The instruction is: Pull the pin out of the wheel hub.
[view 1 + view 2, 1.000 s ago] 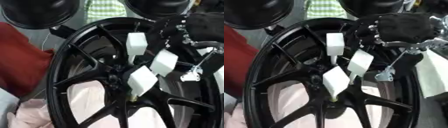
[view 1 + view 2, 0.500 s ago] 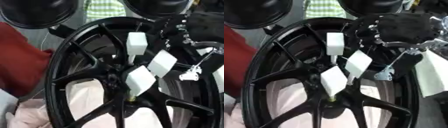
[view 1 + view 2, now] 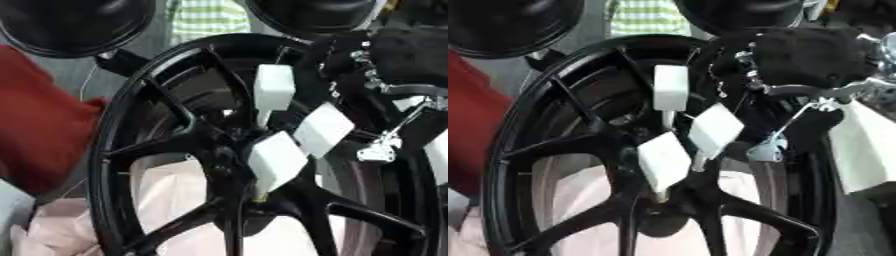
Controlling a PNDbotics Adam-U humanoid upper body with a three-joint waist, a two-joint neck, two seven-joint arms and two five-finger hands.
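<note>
We see a black wheel [image 3: 140, 150] lying flat and filling most of the view, its spokes meeting at the hub [image 3: 654, 200] low in the middle. Behind it lie red cloth [image 3: 44, 135] on the left and pale pink cloth [image 3: 166, 200] showing between the spokes. Our right hand [image 3: 807, 60], black, hangs at the rim's upper right; we cannot tell whether its fingers are curled or straight. 3 pins with white block heads stick out near the hub: upper pin [image 3: 669, 95], middle pin [image 3: 715, 131], lower pin [image 3: 663, 161].
</note>
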